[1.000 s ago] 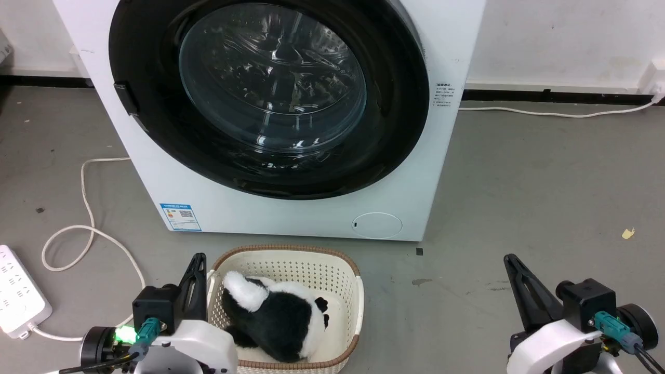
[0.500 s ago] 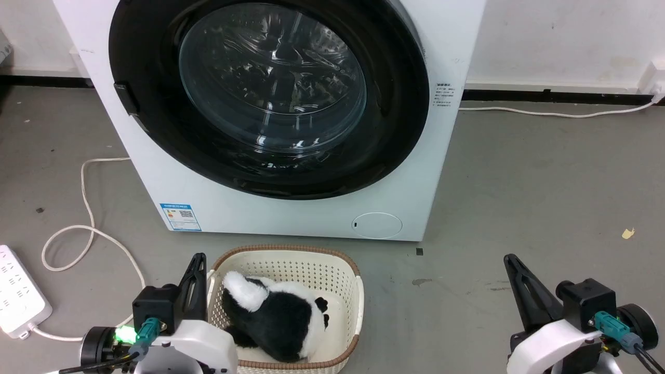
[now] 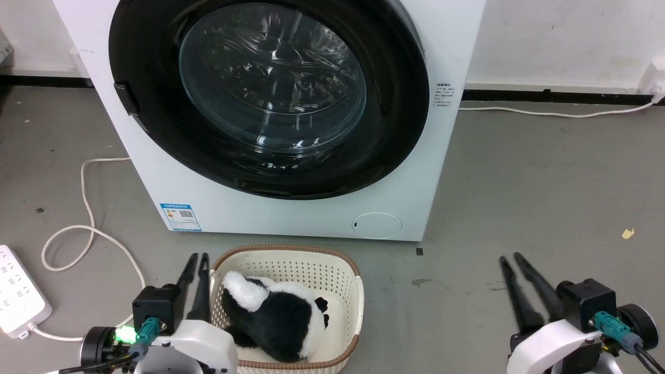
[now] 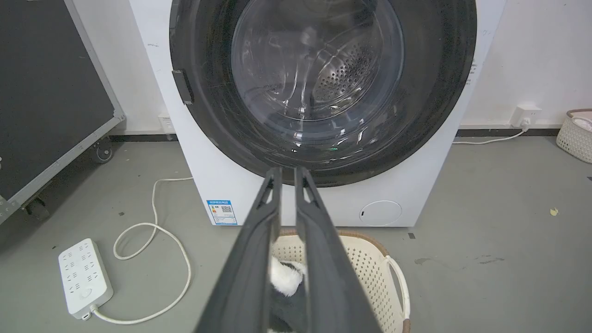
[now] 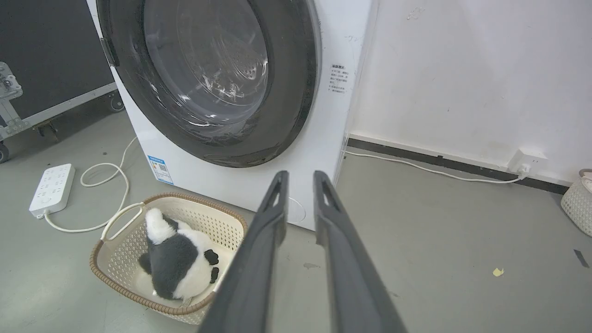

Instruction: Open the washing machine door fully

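Dark fingers of the left gripper (image 3: pixel 200 257) at near left, parted by a narrow gap, nothing between them; tips seen just left of the laundry basket (image 3: pixel 291 249) rim. Right gripper (image 3: pixel 509 258) at near right over bare grey floor (image 3: pixel 519 182), fingers likewise slightly apart and empty, well apart from the basket. Basket is cream plastic with a brown woven rim; a black-and-white plush panda (image 3: pixel 280 322) lies inside. White power strip (image 3: pixel 18 296) on the floor at the left edge, its cable (image 3: pixel 83 228) looping away toward the machine's left side. Beyond the basket: white washing machine (image 3: pixel 291 218), blue label (image 3: pixel 180 216) at lower left, round service flap (image 3: pixel 377 225) at lower right. The washing machine door (image 3: pixel 270 88) sits shut, flush in the machine front, latch tab (image 3: pixel 126 98) on its left edge; perforated drum visible through the glass. White wall (image 3: pixel 545 41) behind.
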`<state>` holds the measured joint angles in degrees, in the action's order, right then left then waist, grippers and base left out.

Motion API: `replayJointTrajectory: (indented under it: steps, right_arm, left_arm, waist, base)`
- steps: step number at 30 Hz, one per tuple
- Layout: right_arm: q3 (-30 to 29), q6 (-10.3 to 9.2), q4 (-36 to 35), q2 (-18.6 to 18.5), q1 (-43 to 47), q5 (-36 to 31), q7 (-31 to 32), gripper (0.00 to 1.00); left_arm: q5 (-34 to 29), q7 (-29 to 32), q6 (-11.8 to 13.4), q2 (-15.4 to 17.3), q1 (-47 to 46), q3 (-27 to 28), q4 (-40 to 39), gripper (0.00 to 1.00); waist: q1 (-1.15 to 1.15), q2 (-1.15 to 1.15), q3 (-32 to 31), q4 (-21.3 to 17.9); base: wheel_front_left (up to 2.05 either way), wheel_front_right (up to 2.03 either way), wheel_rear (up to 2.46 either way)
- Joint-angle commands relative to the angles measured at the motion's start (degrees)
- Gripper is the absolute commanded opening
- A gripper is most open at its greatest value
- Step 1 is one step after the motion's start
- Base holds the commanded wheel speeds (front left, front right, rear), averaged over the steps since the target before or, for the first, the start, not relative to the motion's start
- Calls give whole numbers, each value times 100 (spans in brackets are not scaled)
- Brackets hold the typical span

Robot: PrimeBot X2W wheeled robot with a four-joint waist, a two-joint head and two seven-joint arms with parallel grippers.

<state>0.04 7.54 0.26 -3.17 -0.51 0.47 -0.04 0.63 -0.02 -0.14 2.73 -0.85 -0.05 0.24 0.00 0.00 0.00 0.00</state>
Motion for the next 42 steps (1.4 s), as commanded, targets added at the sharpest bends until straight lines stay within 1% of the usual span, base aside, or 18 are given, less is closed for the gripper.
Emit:
replayJointTrajectory:
  steps: [1, 11, 17, 31, 40, 41, 42]
  right_arm:
    - [0, 0, 0, 0, 1, 6, -4, 100]
    - [-32, 0, 6, 2, 9, 107, -93, 100]
    - [-24, -1, -34, -16, -41, 173, -188, 100]
    - [25, -1, -44, -295, -446, 452, -356, 100]
    - [21, -2, -1, -462, -911, 926, -390, 100]
    - [11, -2, 4, -474, -974, 986, -381, 92]
    - [6, -2, 23, -521, -1175, 1123, -361, 0]
  left_arm:
    - [1, -3, 0, 0, 1, -1, 1, 100]
    - [25, -93, 9, 1, -3, -25, 33, 100]
    - [66, -189, 20, 2, -54, -67, 38, 100]
    - [173, -356, 69, 3, -250, -185, -3, 100]
    - [242, -464, 102, 5, -386, -257, -31, 100]
    - [251, -476, 105, 5, -399, -265, -32, 100]
    - [275, -512, 113, 5, -442, -287, -35, 100]
  waist:
    - [0, 0, 0, 0]
    - [0, 0, 25, 3]
    - [0, 0, 150, 42]
    - [0, 0, 534, 188]
    - [0, 0, 803, 308]
    - [0, 0, 834, 321]
    - [0, 0, 923, 361]
  base:
    - [0, 0, 0]
    - [0, 0, 0]
    - [0, 0, 0]
    - [0, 0, 0]
    - [0, 0, 0]
    - [0, 0, 0]
    - [0, 0, 0]
